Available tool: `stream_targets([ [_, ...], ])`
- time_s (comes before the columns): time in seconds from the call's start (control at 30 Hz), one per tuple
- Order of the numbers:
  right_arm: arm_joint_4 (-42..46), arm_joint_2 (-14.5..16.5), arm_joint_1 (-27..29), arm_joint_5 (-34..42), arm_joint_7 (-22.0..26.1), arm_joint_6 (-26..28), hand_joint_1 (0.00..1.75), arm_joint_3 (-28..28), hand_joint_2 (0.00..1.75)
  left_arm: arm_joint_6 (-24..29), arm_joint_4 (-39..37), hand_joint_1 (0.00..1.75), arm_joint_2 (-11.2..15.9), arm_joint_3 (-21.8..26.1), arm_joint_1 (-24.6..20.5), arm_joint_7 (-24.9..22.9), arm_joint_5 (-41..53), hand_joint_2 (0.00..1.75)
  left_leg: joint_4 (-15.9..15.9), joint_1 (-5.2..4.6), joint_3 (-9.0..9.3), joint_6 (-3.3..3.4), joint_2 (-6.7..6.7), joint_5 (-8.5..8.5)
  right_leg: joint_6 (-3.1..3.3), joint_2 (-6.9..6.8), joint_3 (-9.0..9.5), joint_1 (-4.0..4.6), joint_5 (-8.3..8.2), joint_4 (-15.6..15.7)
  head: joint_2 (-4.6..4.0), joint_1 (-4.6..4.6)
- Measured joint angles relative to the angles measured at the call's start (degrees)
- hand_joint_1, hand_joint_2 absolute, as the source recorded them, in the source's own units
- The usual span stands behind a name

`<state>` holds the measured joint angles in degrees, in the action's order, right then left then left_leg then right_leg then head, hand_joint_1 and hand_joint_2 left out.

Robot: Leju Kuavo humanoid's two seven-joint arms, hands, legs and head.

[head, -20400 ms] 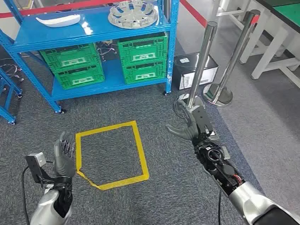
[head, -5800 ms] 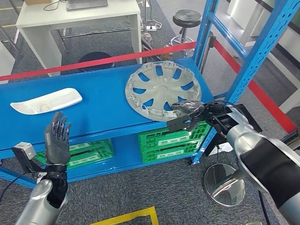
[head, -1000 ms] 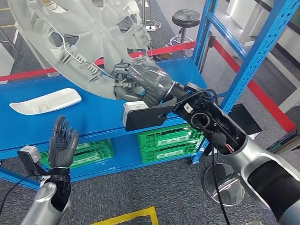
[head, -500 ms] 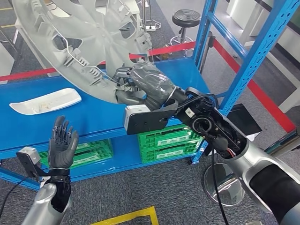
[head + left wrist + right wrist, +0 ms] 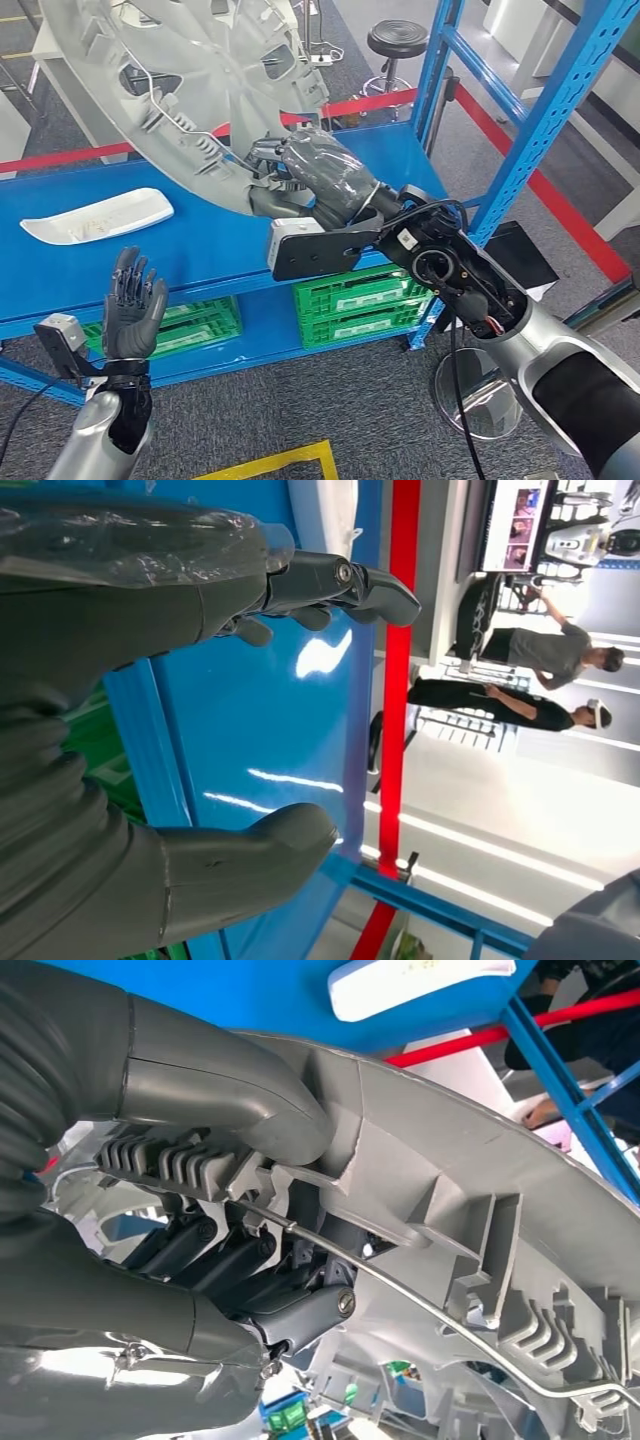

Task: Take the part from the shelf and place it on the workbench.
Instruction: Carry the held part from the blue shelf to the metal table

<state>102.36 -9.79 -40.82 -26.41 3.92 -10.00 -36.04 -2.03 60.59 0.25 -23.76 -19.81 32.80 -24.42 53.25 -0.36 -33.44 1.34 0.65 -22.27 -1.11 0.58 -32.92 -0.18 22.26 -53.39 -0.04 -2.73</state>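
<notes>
Ribbed grey plastic hubcap [image 5: 189, 90], right hand [image 5: 317, 180] gripping

The left hand [image 5: 151, 730] is spread, thumb and dark fingers [image 5: 362, 585] apart with nothing between them, over a glossy blue shelf [image 5: 279, 730]. A red strip [image 5: 396, 680] runs beyond it, and two people [image 5: 528, 675] stand farther off.

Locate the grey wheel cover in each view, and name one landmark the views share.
Head view: wheel cover upper left, lifted above the shelf, gripped by the right hand.
Left wrist view: not in it.
Right wrist view: its ribbed rim close up.
Shared landmark: blue shelf.
</notes>
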Motion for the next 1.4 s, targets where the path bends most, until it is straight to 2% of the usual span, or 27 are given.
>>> stream_targets([
  [0.47,-0.02,0.00,1.14,2.61,-0.45,0.77,1.75,0.94,1.75,0.39,0.63,0.00,0.11,0.03,-0.06,-0.21,0.04,1.75,0.00,0.00,0.00,0.00,0.01,0.00,0.00,-0.01,0.00,0.00,0.00,0.00,0.00,0.00],
  [0.9,-0.32,-1.15,6.60,3.64,-0.32,2.28,1.75,2.13,1.75,1.60,2.73,0.00,1.06,0.14,0.69,-1.07,-0.21,1.75,0.10,-0.02,-0.06,0.02,0.03,-0.10,-0.03,-0.03,0.01,-0.22,0.02,0.03,0.00,0.01],
  [1.1,-0.35,-3.32,6.87,4.63,-1.00,2.73,1.75,4.51,1.75,2.07,3.33,0.00,1.64,0.39,1.23,-1.09,-0.65,1.75,0.53,-0.13,-0.24,0.35,0.02,-0.35,-0.23,-0.03,0.03,-0.27,0.11,0.02,0.00,0.01],
  [1.23,-0.34,-4.45,6.87,5.10,-1.37,3.29,1.75,6.22,1.75,2.19,3.87,0.00,1.93,0.71,1.63,-1.09,-0.74,1.75,0.65,-0.24,-0.34,0.79,0.00,-0.34,-0.72,0.02,0.08,-0.27,0.03,0.02,0.00,0.01],
  [1.3,-0.32,-4.99,6.91,5.21,-1.50,3.35,1.75,6.93,1.75,2.19,4.20,0.00,1.98,0.75,1.73,-1.07,-0.75,1.75,0.22,0.08,-0.08,1.16,-0.14,0.03,-1.07,0.03,-0.42,-0.29,1.19,-1.27,0.00,-0.16],
  [1.33,-0.31,-5.23,6.96,5.25,-1.58,3.36,1.75,7.21,1.75,2.19,4.35,0.00,1.98,0.76,1.74,-1.07,-0.76,1.75,0.00,0.26,0.04,1.33,-0.22,0.17,-1.23,0.02,-1.31,-0.31,2.76,-3.46,0.00,-0.38],
  [1.4,-0.21,-5.57,7.33,5.27,-1.70,3.36,1.75,7.58,1.75,2.20,4.49,0.00,1.97,0.77,1.80,-1.06,-0.75,1.75,-0.05,0.35,0.11,1.47,-0.31,0.25,-1.56,-0.07,-4.54,-0.50,7.02,-11.33,0.00,-0.79],
])
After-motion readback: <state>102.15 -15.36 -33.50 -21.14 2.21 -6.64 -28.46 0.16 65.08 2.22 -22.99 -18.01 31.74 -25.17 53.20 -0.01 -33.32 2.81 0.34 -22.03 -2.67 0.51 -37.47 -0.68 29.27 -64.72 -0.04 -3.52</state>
